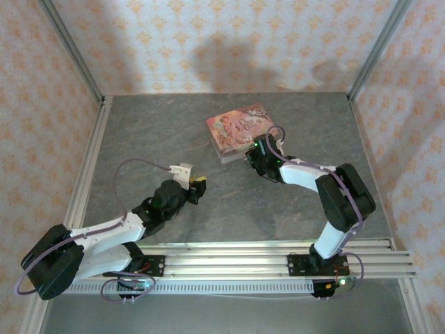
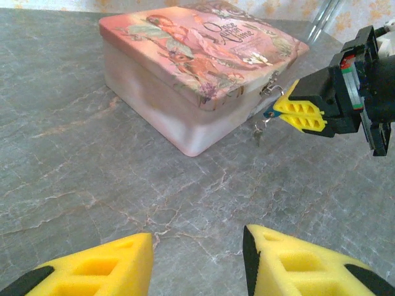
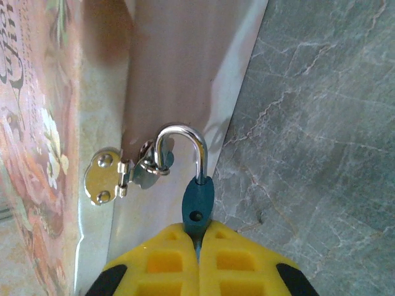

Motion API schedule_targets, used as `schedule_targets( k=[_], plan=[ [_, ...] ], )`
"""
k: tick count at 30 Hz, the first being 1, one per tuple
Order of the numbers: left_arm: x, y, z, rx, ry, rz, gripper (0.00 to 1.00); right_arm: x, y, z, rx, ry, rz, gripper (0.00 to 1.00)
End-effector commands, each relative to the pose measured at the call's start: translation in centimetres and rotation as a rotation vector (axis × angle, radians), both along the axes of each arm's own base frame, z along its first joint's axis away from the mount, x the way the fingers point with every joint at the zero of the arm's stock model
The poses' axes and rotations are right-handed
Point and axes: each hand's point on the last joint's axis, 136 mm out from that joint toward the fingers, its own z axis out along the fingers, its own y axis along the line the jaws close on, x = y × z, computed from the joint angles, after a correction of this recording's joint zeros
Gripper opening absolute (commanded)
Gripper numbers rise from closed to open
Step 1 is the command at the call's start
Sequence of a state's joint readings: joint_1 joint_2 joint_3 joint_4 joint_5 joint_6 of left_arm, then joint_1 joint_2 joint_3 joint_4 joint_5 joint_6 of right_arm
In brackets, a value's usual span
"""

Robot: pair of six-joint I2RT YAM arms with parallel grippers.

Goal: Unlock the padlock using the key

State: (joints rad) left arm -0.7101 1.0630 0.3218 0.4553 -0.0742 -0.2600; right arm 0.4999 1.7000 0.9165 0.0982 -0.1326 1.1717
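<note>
Right wrist view: the right tool [image 3: 199, 234] is squeezing shut on the padlock [image 3: 197, 203], which is hooking through the clasp [image 3: 108, 179] on the pink tin [image 3: 185, 74]. The left tool [image 2: 197, 262] is hovering over the bench [image 2: 92, 185], half open and holding nothing. The key [image 2: 258, 132] seems to be sitting just under the padlock, at 1 o'clock from the left tool. I think picking up the key is coming next. The tin wall and the right tool are crowding it.

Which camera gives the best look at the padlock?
Right wrist: the padlock is close up, its teal body pinched in the right gripper, its shackle through the tin's hasp. Left wrist shows a teal speck at that gripper's tip; top external, too small to tell.
</note>
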Motion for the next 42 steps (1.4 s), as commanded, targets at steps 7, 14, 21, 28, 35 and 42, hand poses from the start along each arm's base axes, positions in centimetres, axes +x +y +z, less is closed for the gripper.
schedule_targets(
  k=[7,14,21,28,35,42],
  plan=[
    [-0.4,2.1,-0.8,0.050,0.013,0.057,0.44,2.5,-2.3,4.3,-0.079,-0.155,-0.106,0.00],
    [-0.7,3.8,0.6,0.083,0.030,0.114,0.50,1.0,-3.7,5.8,-0.158,-0.175,-0.076,0.00],
    [-0.7,9.1,4.3,0.156,0.102,0.296,0.96,-3.2,-1.5,9.1,-0.211,-0.166,0.208,0.00],
    [-0.9,12.8,6.9,0.122,0.243,0.389,1.00,-8.7,7.2,7.7,-0.243,-0.109,0.572,0.00],
    [-0.9,15.1,7.7,0.136,0.356,0.446,1.00,-9.1,19.6,5.1,-0.234,-0.043,0.961,0.00],
    [-1.3,16.0,7.7,0.116,0.375,0.472,1.00,-4.8,25.6,2.6,-0.293,-0.050,1.086,0.00]
  ],
)
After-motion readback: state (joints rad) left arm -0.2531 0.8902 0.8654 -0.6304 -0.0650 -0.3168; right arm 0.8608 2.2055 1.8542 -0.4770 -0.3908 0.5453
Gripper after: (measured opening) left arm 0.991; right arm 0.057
